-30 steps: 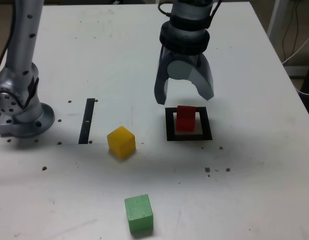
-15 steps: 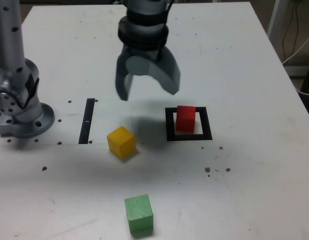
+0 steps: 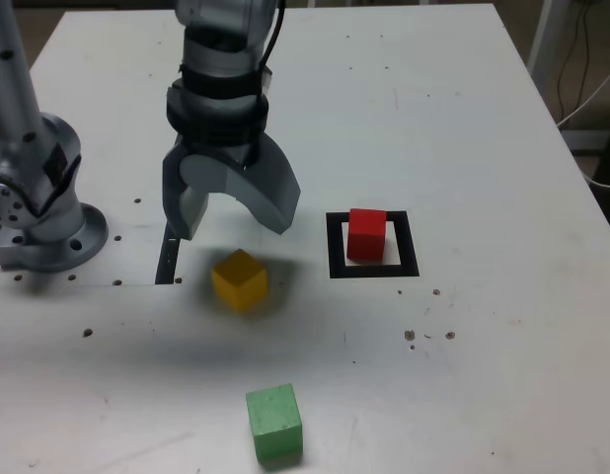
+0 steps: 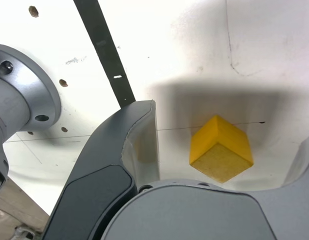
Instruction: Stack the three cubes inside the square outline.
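Above the yellow matte cube (image 3: 239,279) hangs the grey two-fingered gripper (image 3: 231,210), jaws spread wide and empty. A second ago it stood over the thick black square outline (image 3: 373,269); it has swung across toward the exterior view's left — the small red matte block (image 3: 366,233) left sitting inside the outline, first layer done. Yellow reads as the next pick: the wrist view shows it between the open fingers (image 4: 144,150), corner-on, probably untouched. The green matte cube (image 3: 274,422) lies well in front of the outline. White tabletop (image 3: 483,118) — scuffed, speckled with dark dots; a thin black strip (image 3: 172,247) beside the arm's grey base (image 3: 43,227). Cables past the right edge.
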